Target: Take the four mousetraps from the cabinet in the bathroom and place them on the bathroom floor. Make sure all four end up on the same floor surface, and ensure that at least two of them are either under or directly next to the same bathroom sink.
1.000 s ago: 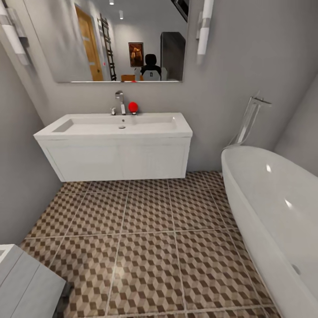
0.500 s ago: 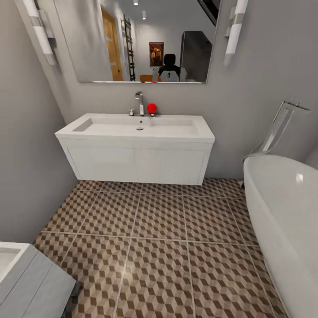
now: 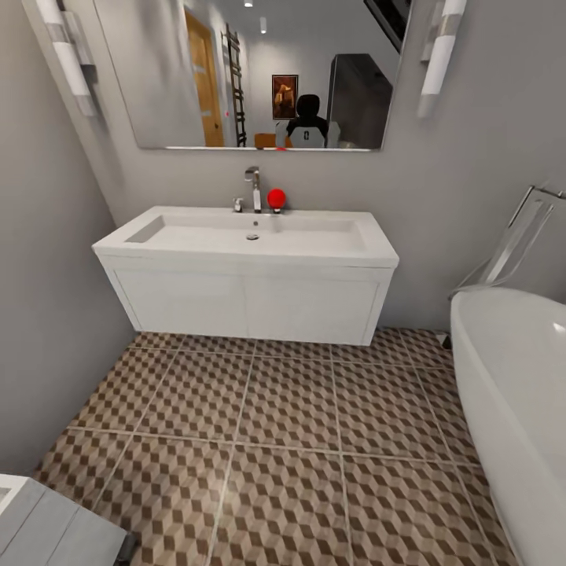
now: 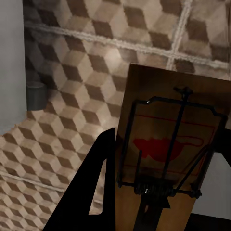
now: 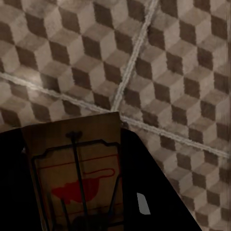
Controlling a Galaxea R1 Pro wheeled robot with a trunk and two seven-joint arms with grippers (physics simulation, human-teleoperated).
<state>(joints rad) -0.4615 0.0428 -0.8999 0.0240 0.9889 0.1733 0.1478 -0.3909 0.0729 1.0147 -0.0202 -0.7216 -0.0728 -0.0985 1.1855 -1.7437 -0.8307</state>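
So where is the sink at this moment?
In the head view the sink is mounted on the far wall, left of centre, below the mirror, above the patterned floor, with the bathtub to its right.

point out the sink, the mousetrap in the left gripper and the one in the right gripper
sink (image 3: pixel 314 236): head view, bare floor of the white basin.
left gripper's mousetrap (image 4: pixel 166 144): left wrist view, red print on its wooden board.
right gripper's mousetrap (image 5: pixel 77 178): right wrist view, middle of its board.
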